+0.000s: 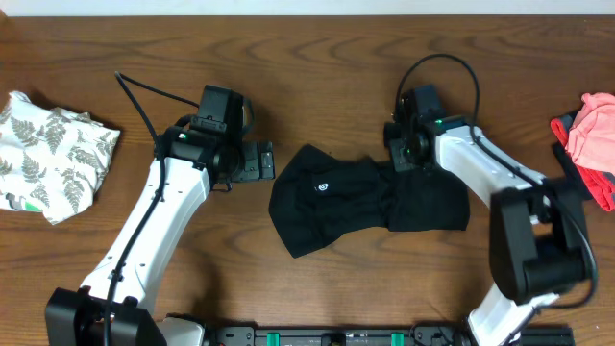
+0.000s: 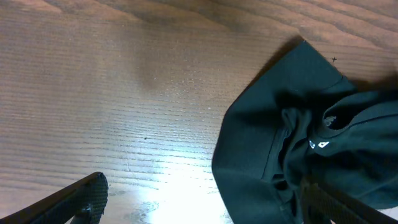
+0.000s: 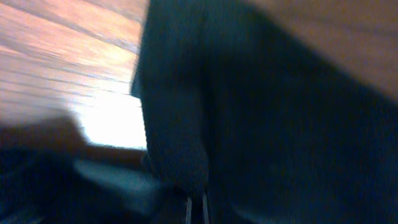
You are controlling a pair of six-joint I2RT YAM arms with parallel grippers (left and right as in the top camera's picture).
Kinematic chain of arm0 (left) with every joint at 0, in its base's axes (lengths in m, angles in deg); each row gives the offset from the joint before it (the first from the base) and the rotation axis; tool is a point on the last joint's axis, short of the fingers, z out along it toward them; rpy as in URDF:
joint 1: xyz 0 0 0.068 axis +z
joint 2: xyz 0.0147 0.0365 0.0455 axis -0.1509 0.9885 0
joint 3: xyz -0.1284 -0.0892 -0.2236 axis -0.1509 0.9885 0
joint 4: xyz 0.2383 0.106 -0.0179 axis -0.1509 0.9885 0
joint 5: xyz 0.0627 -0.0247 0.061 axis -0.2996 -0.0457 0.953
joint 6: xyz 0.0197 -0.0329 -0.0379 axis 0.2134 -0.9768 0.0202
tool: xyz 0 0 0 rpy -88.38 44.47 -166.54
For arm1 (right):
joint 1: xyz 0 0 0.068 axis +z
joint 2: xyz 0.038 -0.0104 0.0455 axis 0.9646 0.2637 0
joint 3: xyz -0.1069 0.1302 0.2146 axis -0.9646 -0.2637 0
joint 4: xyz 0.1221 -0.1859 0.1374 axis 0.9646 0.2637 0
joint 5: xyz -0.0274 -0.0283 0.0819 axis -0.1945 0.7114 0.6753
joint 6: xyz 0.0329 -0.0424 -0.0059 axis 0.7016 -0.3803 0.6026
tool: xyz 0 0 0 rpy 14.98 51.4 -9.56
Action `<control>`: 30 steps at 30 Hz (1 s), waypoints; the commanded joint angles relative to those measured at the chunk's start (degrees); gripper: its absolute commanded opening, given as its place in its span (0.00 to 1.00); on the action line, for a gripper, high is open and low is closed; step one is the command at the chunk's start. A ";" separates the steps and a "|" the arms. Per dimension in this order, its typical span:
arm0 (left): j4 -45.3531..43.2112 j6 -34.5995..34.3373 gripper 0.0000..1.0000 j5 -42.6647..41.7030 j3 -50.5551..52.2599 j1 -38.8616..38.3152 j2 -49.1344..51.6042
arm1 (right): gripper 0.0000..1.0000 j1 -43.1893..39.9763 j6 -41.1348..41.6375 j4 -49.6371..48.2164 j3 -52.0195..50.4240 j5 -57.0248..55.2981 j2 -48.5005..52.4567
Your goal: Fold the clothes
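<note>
A black garment [image 1: 356, 202] with a small white logo lies crumpled in the middle of the wooden table. My left gripper [image 1: 261, 160] is open just off its left edge. In the left wrist view the garment [image 2: 298, 130] fills the right side and its edge reaches between the spread fingers [image 2: 205, 208]. My right gripper [image 1: 399, 159] is at the garment's top edge. The right wrist view is blurred. Dark fabric [image 3: 267, 112] fills it, and a fold seems pinched at the closed jaws [image 3: 196, 208].
A white cloth with a grey leaf print [image 1: 53, 159] lies bunched at the far left. A pile of pink and red clothes [image 1: 591, 144] sits at the right edge. Bare wood [image 1: 307, 48] lies behind the garment.
</note>
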 commanded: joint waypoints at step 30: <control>-0.13 0.07 0.98 -9.40 -0.76 -0.68 -0.07 | 0.07 -0.17 -0.31 19.41 1.31 4.83 -17.03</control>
